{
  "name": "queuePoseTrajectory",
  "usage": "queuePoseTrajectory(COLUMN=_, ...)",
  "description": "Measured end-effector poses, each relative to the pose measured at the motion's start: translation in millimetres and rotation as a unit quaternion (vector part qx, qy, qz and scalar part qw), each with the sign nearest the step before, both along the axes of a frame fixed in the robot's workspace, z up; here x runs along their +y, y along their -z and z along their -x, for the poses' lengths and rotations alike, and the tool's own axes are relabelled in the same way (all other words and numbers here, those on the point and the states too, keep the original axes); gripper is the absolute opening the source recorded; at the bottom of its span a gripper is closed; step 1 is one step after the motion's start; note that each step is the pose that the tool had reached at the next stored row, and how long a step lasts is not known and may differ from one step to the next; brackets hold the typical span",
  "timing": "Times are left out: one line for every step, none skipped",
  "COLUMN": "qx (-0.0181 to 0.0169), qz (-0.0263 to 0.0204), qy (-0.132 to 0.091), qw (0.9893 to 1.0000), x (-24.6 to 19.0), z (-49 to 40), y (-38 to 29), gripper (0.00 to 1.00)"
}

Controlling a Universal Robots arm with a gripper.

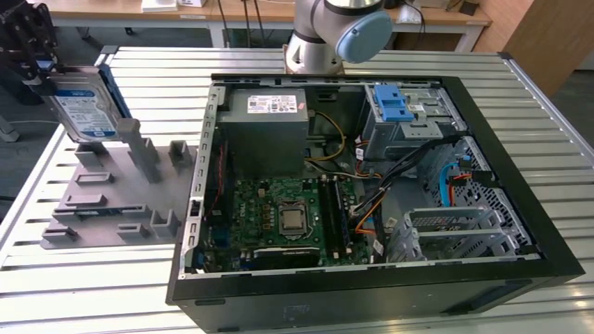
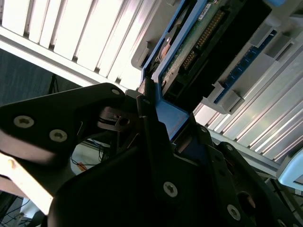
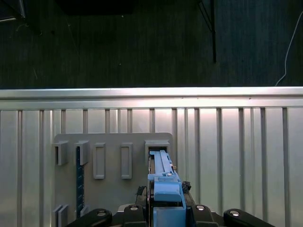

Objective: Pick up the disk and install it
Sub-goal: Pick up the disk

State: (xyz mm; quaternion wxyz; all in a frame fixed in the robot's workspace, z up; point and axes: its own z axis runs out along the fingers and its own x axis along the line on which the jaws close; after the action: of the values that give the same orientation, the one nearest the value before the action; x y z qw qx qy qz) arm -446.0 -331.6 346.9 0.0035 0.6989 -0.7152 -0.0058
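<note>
Black gripper (image 3: 165, 213) pinches the blue plastic bracket (image 3: 163, 187) of the flat silver hard disk (image 1: 85, 104). It holds the disk upright over the grey slotted holder plate (image 1: 102, 202), to the exterior view's left of the open black computer case (image 1: 371, 282). Probably dense, rigid and shock-sensitive: grip the bracket edges, not the green circuit board (image 2: 189, 52). Print on the blue-and-white label (image 1: 88, 115) is unreadable.
</note>
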Motion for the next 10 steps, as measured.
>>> queuePoseTrajectory(qx=0.0, qz=0.0, qy=0.0, qw=1.0, x=0.0, z=0.0, y=-0.4, gripper=0.36)
queuePoseTrajectory(qx=0.0, qz=0.0001, qy=0.0, qw=1.0, x=0.0, z=0.0, y=-0.9, gripper=0.36)
queuePoseTrajectory(qx=-0.0001, qz=0.0001, qy=0.0, qw=1.0, x=0.1, z=0.0, y=-1.3, gripper=0.36)
queuePoseTrajectory(qx=0.0, qz=0.0002, qy=0.0, qw=1.0, x=0.1, z=0.0, y=-1.7, gripper=0.36)
queuePoseTrajectory(qx=0.0, qz=0.0002, qy=0.0, qw=1.0, x=0.1, z=0.0, y=-2.1, gripper=0.36)
queuePoseTrajectory(qx=0.0, qz=0.0003, qy=0.0, qw=1.0, x=0.2, z=0.0, y=-2.5, gripper=0.36)
queuePoseTrajectory(qx=0.0, qz=0.0003, qy=0.0, qw=1.0, x=0.2, z=0.0, y=-2.8, gripper=0.36)
queuePoseTrajectory(qx=0.0, qz=0.0003, qy=0.0, qw=1.0, x=0.2, z=0.0, y=-3.2, gripper=0.36)
queuePoseTrajectory(qx=0.0, qz=0.0003, qy=0.0, qw=1.0, x=0.2, z=0.0, y=-3.5, gripper=0.36)
queuePoseTrajectory(qx=0.0, qz=0.0003, qy=0.0, qw=1.0, x=0.2, z=0.0, y=-3.9, gripper=0.36)
